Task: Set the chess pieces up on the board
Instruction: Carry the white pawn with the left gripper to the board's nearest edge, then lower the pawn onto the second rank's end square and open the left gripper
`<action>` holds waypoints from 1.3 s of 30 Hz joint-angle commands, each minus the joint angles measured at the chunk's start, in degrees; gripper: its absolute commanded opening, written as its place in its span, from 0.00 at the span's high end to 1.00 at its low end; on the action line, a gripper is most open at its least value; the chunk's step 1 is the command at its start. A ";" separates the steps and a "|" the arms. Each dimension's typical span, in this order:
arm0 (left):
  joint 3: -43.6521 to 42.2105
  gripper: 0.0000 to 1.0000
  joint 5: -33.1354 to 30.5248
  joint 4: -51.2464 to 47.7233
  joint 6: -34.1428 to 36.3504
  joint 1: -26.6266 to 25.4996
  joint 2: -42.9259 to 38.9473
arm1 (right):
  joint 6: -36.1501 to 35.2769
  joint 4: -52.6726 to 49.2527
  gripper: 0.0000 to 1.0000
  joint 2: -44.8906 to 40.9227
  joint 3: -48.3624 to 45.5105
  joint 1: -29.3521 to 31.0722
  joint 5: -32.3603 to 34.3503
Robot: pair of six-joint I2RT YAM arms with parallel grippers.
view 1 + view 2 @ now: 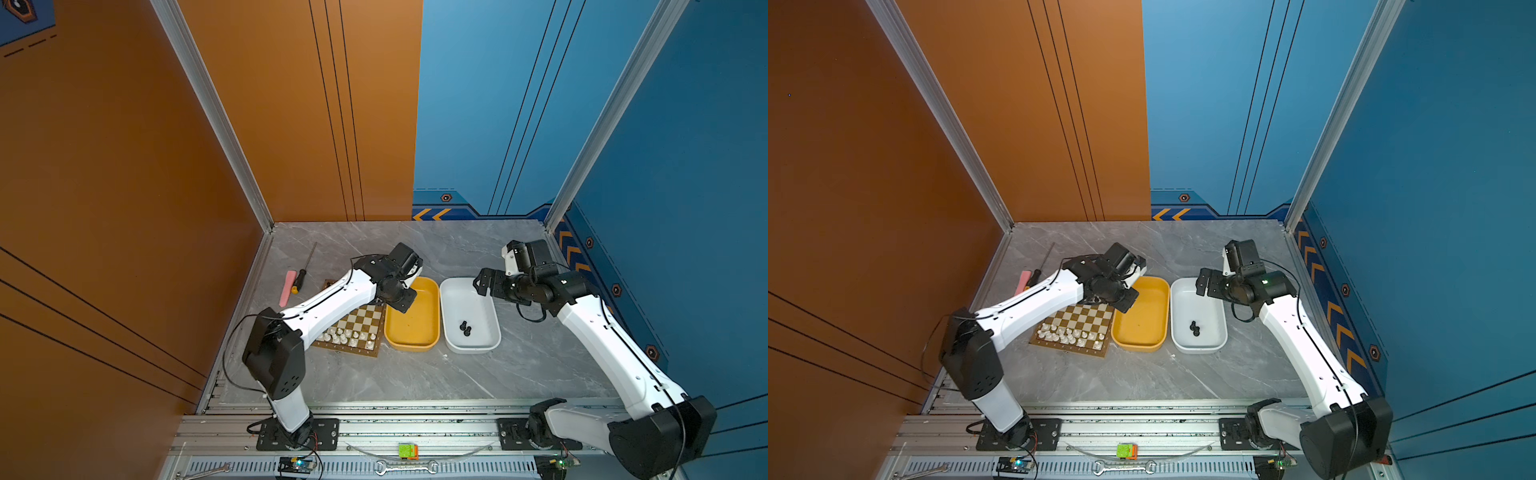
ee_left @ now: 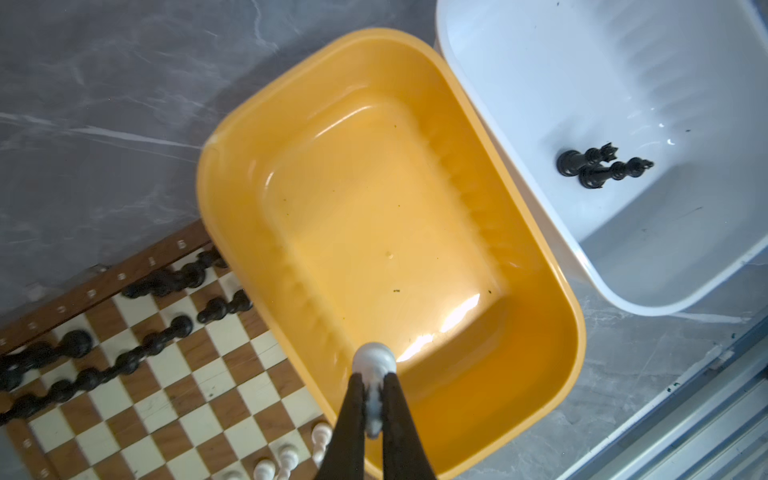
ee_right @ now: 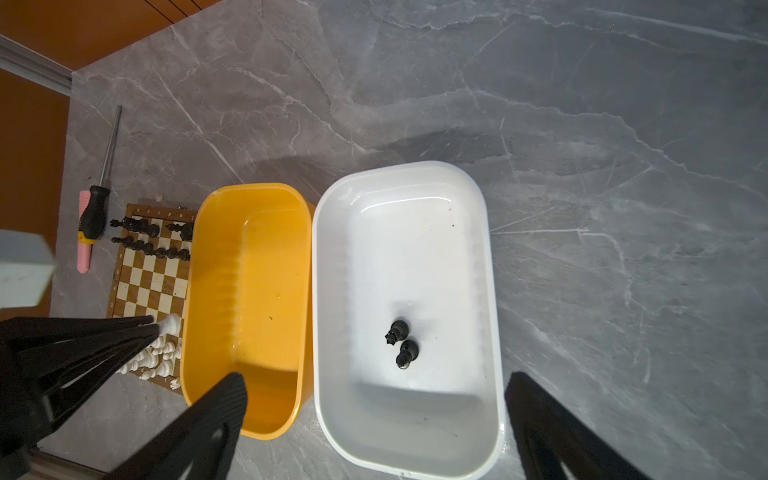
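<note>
The board point(image 1: 353, 352) lies left of a yellow tub point(image 1: 432, 316). White chess pieces point(image 1: 345, 336) stand on its near rows and black ones point(image 2: 166, 282) on its far rows. My left gripper point(image 2: 374, 386) is shut on a white chess piece point(image 2: 374, 359), held over the yellow tub's wall point(image 2: 540, 270) beside the board point(image 2: 174, 386). Two black pieces point(image 3: 401, 343) lie in the white tub point(image 3: 486, 249). My right gripper point(image 3: 376, 380) hangs open above that tub's far end with nothing between its fingers.
A screwdriver point(image 1: 301, 274) and a pink strip point(image 1: 286, 286) lie on the grey marble table left of the board, near the orange wall. The two tubs stand side by side. An aluminium rail point(image 1: 415, 432) runs along the table's front.
</note>
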 commanded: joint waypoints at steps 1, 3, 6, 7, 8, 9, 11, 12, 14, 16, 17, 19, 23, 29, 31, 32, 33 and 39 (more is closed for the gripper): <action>-4.70 1.00 -3.95 -4.81 -2.69 -0.16 -4.90 | -1.08 2.29 0.00 1.23 2.32 1.70 -1.49; -8.06 1.00 -5.03 -5.54 -4.58 -0.22 -8.54 | -1.15 2.99 0.00 1.70 2.47 2.64 -1.76; -12.97 1.00 -6.32 -6.98 -7.56 -0.41 -14.05 | -1.15 4.19 0.00 2.63 2.65 3.75 -2.38; -14.51 1.00 -6.60 -7.38 -8.49 -0.50 -15.75 | -1.17 4.60 0.00 2.97 2.75 4.16 -2.63; -16.20 0.99 -6.68 -7.58 -9.24 -0.49 -17.19 | -1.17 4.95 0.00 3.41 2.91 4.51 -2.84; -17.44 0.99 -6.95 -7.84 -9.92 -0.48 -18.25 | -1.30 5.12 0.00 3.82 3.01 4.86 -3.12; -20.12 0.98 -7.31 -7.78 -11.49 -0.53 -19.95 | -1.44 5.48 0.00 4.42 3.42 5.50 -3.29; -21.34 0.98 -7.33 -7.68 -12.34 -0.41 -20.45 | -1.52 5.65 0.00 4.74 3.63 5.76 -3.45; -23.48 0.98 -7.16 -7.47 -13.38 -0.43 -20.62 | -1.70 5.66 0.00 5.11 3.95 6.15 -3.68; -26.57 0.99 -6.94 -5.97 -14.13 -0.53 -20.57 | -1.94 5.61 0.00 5.20 4.02 6.34 -3.99; -27.56 0.99 -6.82 -5.00 -14.44 -0.50 -20.62 | -2.03 5.53 0.00 5.14 4.00 6.43 -4.07; -29.46 0.99 -6.62 -2.64 -15.09 -0.36 -20.89 | -2.19 5.26 0.00 4.93 3.99 6.43 -4.15; -30.90 0.99 -6.33 0.01 -15.05 0.47 -19.82 | -2.52 4.54 0.00 4.28 4.03 6.43 -4.19; -31.10 0.99 -5.80 2.20 -13.88 1.95 -17.18 | -2.80 3.99 0.00 3.77 3.78 6.17 -4.09; -31.13 0.99 -5.66 2.66 -13.47 2.32 -16.53 | -2.84 3.89 0.00 3.70 3.74 5.99 -4.11; -31.11 0.99 -5.42 2.64 -13.21 2.58 -16.09 | -2.82 3.81 0.00 3.60 3.68 5.82 -4.08; -31.14 0.99 -5.31 2.64 -12.89 2.83 -15.73 | -2.84 3.81 0.00 3.64 3.69 5.65 -4.08; -31.23 1.00 -4.70 2.68 -11.80 3.95 -14.89 | -2.84 3.69 0.00 3.60 3.47 5.20 -3.99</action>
